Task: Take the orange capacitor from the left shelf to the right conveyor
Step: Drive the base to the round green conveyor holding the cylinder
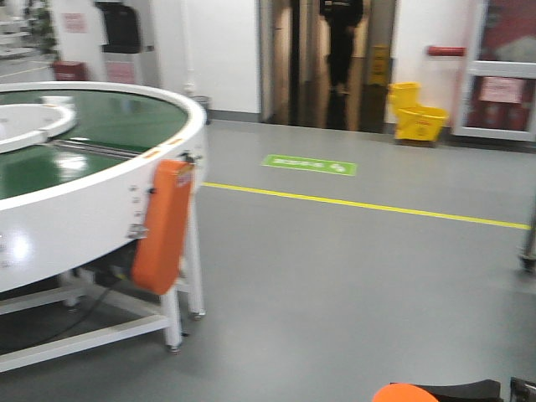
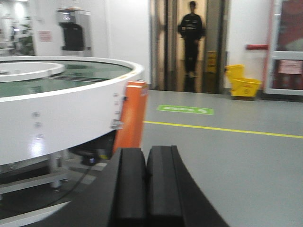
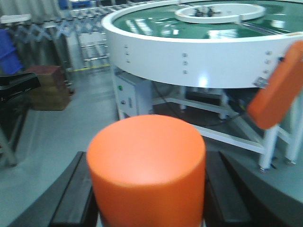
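The orange capacitor point(image 3: 147, 170) fills the bottom of the right wrist view, a plain orange cylinder held between the black fingers point(image 3: 71, 194) of my right gripper point(image 3: 149, 203), which is shut on it. Its top also peeks in at the bottom edge of the front view as the orange capacitor point(image 1: 404, 393). The right conveyor point(image 1: 100, 180), round with a green belt and white rim, stands at the left in the front view and ahead as the conveyor point(image 3: 199, 52) in the right wrist view. My left gripper point(image 2: 146, 187) is shut and empty, pads touching. The left shelf is out of view.
An orange guard panel point(image 1: 165, 226) hangs on the conveyor's rim above its white legs point(image 1: 172, 322). A yellow mop bucket point(image 1: 417, 111) and a person point(image 1: 342, 42) in a doorway are far ahead. A yellow floor line point(image 1: 360, 203) crosses the grey floor. Cardboard boxes point(image 3: 47, 87) sit at the left.
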{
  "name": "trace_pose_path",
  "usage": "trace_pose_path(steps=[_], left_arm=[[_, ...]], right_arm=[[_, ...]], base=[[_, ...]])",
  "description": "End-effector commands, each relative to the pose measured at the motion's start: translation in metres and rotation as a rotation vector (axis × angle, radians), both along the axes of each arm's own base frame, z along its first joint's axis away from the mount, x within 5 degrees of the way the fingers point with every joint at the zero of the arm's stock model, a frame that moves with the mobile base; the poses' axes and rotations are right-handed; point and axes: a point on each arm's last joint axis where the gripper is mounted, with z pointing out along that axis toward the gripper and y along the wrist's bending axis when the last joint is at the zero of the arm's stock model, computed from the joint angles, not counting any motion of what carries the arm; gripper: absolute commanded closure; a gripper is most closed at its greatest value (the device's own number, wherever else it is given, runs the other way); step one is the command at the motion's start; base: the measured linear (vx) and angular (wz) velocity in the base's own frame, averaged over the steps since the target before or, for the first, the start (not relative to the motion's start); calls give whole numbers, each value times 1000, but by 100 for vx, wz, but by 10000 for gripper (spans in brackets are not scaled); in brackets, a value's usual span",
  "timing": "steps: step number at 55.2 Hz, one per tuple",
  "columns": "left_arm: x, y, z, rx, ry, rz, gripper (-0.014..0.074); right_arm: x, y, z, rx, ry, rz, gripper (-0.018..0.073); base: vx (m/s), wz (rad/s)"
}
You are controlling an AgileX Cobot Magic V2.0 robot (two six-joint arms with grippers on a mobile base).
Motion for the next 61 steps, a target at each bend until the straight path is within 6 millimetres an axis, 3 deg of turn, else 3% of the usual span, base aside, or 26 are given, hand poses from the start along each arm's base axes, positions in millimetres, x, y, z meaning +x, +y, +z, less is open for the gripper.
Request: trace_pose_path(steps=[1,28,61], left_arm=[[0,0,-3,-15,-61,0,602],[0,0,-3,-15,-60,0,602],[0,0,-3,-15,-60,0,602]], right_arm=[[-1,1,13,56,-27,6,197],[-1,0,13,55,-28,3,197],[-1,1,13,56,-28,6,197]], base=[[19,71],[21,59],[27,36]])
